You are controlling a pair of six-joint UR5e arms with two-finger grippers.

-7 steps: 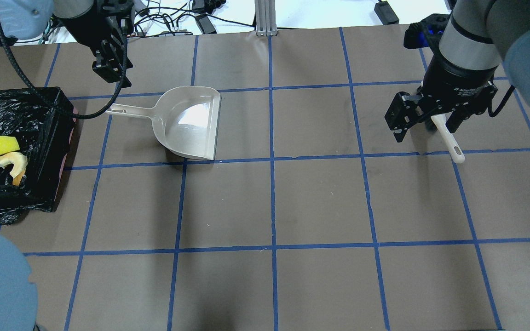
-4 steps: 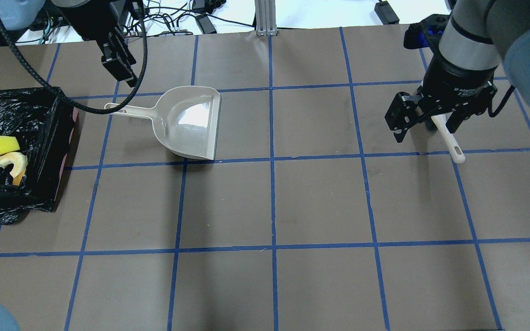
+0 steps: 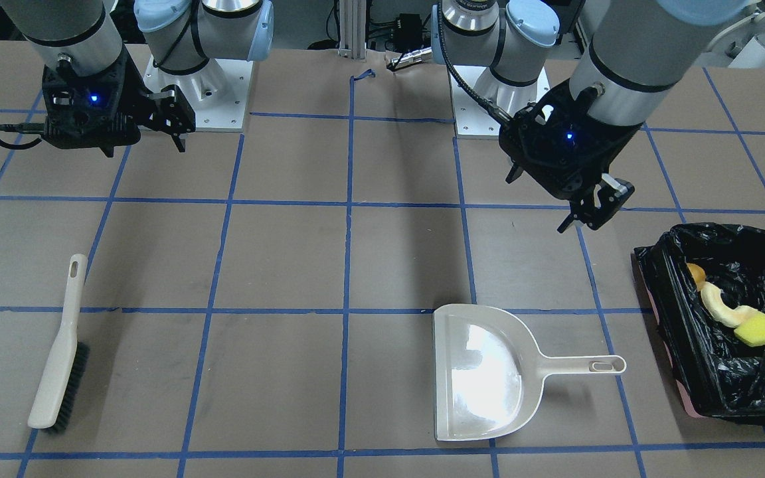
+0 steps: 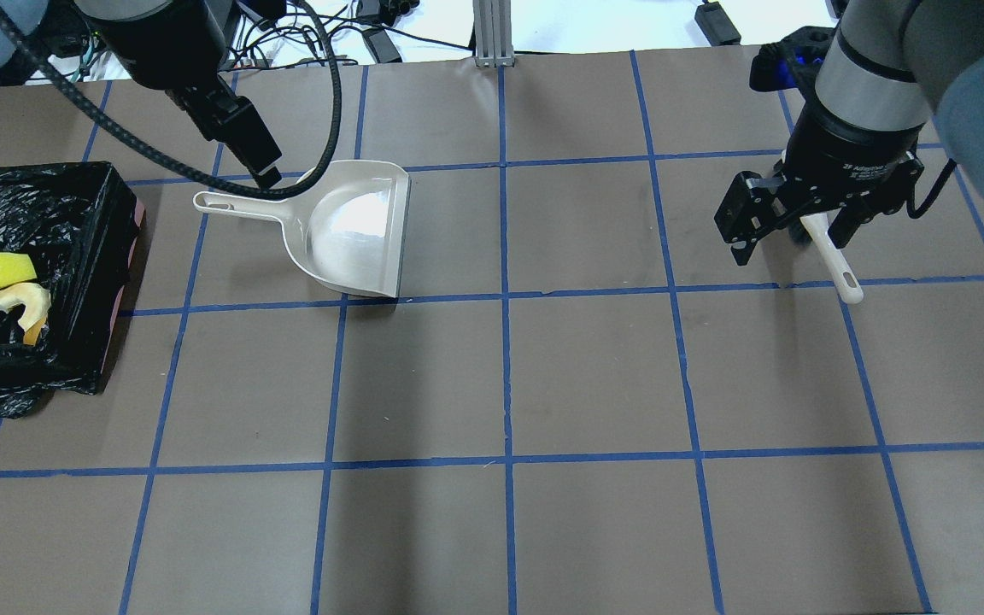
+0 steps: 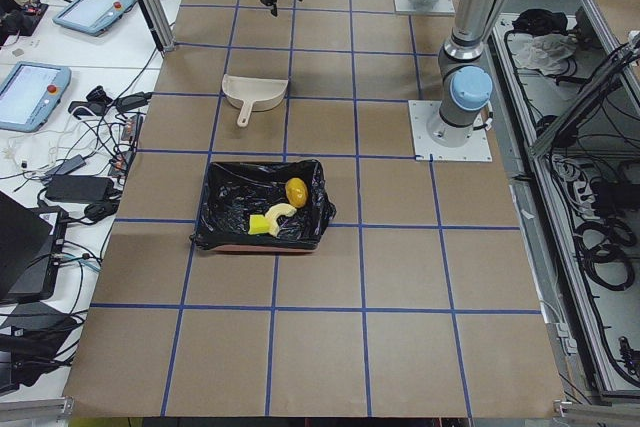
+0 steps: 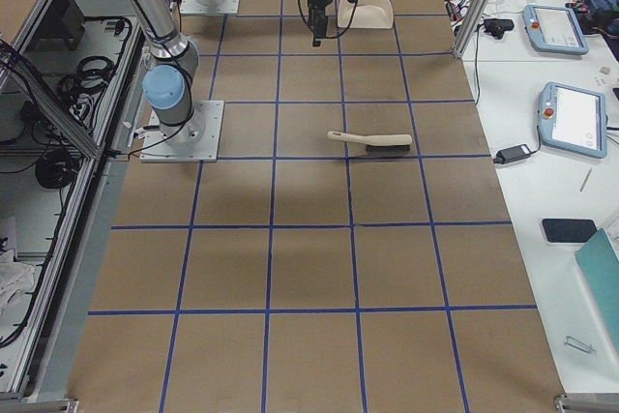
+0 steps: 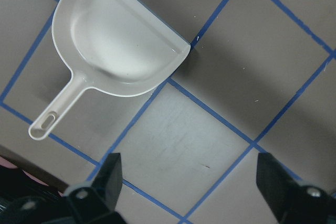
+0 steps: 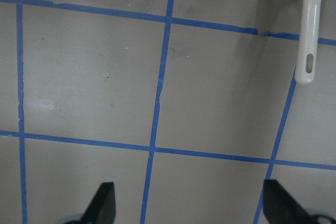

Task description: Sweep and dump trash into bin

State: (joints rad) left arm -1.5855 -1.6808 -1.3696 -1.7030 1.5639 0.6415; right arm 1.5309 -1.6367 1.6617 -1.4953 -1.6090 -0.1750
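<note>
- Left gripper: fingers wide, empty, near the dustpan.
- Right gripper: fingers wide, empty, near the brush.
- 3 trash pieces lie in the bin.

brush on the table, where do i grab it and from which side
Take the brush by its slim pale handle, between the hang hole and the bristles, coming straight down and closing across its width. It lies flat on the table with bare surface either side of the handle; the bristle end looks wider and softer, probably a poorer hold.
</note>
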